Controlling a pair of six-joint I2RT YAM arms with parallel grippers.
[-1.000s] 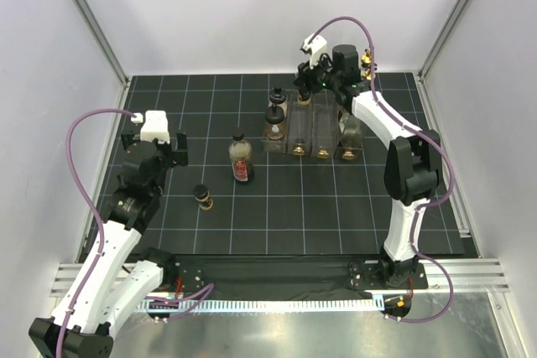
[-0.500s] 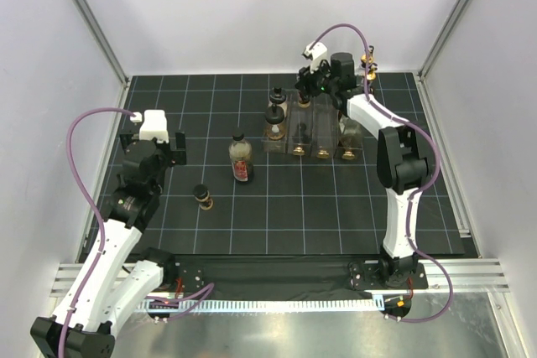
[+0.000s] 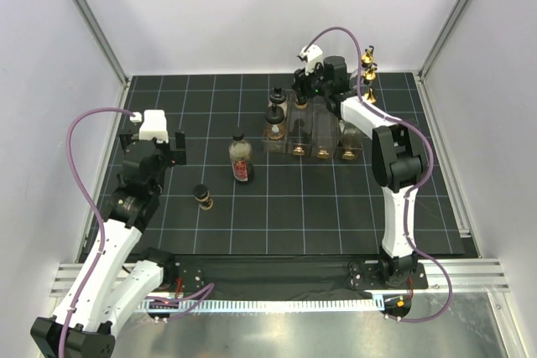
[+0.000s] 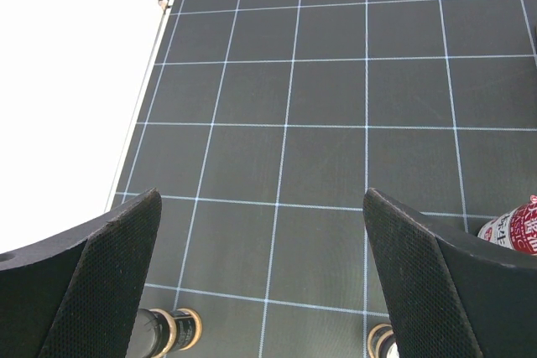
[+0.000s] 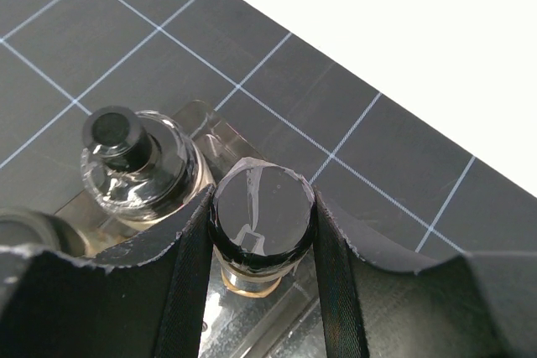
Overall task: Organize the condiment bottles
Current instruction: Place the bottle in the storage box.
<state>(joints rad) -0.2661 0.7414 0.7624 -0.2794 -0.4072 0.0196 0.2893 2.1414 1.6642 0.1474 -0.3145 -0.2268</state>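
Left gripper [image 4: 262, 199]: jaws wide, holding nothing, over the left of the mat [image 3: 277, 215].
Right gripper [image 5: 263, 245]: jaws narrow, clamped on the black-capped bottle [image 5: 262, 211] at the rack's [image 3: 323, 127] far side.
Red-labelled bottle [image 3: 241, 161]: upright, mid-mat, left of the rack.
Small bottle [image 3: 202, 198]: near-left of it.

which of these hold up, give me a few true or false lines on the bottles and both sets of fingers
1. The right fingers are shut on a black-capped bottle. True.
2. The left fingers hold the red-labelled bottle. False: they are open and empty.
3. The red-labelled bottle stands inside the rack. False: it stands on the mat, left of the rack.
4. A small bottle sits on the mat, apart from the rack. True.
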